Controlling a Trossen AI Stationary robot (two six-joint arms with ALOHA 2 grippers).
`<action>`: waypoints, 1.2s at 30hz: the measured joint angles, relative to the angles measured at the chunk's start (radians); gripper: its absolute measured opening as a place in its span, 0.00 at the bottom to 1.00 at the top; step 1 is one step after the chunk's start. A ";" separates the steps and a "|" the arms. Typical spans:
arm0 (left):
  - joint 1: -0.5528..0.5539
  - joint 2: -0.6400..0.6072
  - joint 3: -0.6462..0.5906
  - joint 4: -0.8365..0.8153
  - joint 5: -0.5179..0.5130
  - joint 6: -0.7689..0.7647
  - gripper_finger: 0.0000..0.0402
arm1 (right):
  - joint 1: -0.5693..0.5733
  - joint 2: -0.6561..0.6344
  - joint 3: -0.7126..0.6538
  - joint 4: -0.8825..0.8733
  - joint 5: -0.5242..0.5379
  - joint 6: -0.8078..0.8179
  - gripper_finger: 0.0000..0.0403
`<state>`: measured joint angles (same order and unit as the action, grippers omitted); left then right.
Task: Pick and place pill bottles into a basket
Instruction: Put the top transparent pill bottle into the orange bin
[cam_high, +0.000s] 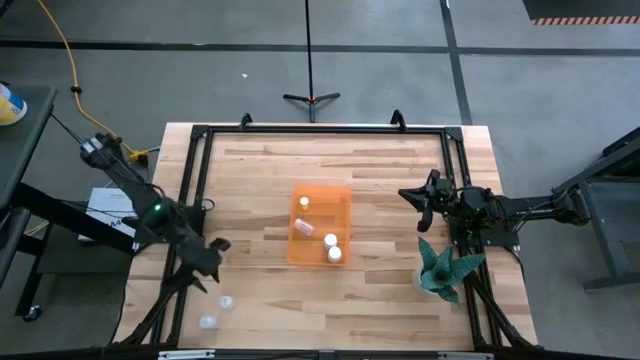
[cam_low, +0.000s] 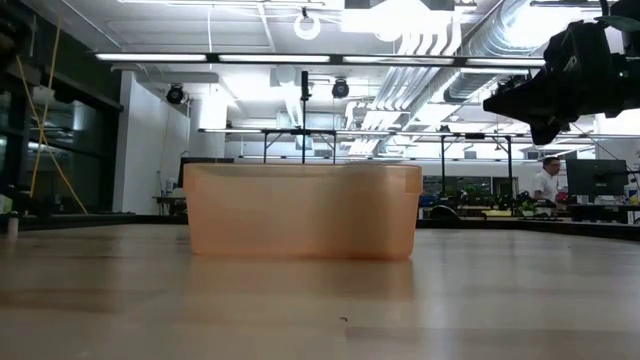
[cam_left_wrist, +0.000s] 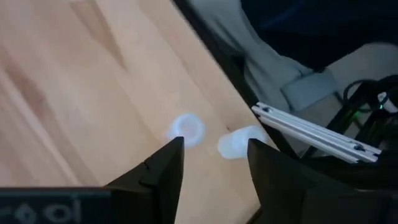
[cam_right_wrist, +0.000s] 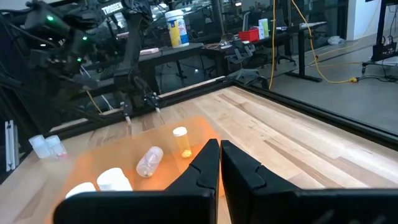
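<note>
High view: four pill bottles (cam_high: 331, 240) are seen lying inside the basket (cam_high: 343, 194) at mid-table, while two more (cam_high: 226, 301) are left on the wood near the front left corner, just beyond the left gripper (cam_high: 213, 250). Its fingers are spread and nothing is held. The bottles are judged light, rigid and smooth, apt to roll or tip; a grasp across the body below the cap would be advised. Only the left wrist view shows both loose bottles between the parted fingertips. The right gripper (cam_high: 418, 197), nearly closed and empty, is parked by the plant (cam_high: 444, 266).
</note>
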<state>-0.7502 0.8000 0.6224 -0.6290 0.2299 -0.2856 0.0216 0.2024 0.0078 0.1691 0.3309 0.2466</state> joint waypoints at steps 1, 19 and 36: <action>-0.036 0.006 0.000 0.016 -0.027 -0.006 0.52 | 0.000 0.000 0.000 0.000 0.000 -0.001 0.02; -0.238 0.275 0.001 0.161 -0.311 -0.090 0.81 | 0.000 0.006 0.000 -0.019 0.003 0.016 0.02; -0.238 0.436 0.000 0.190 -0.372 -0.078 0.79 | 0.000 0.007 0.000 -0.059 0.008 -0.011 0.02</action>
<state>-0.9886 1.2362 0.6228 -0.4390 -0.1425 -0.3638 0.0216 0.2092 0.0078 0.1100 0.3386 0.2356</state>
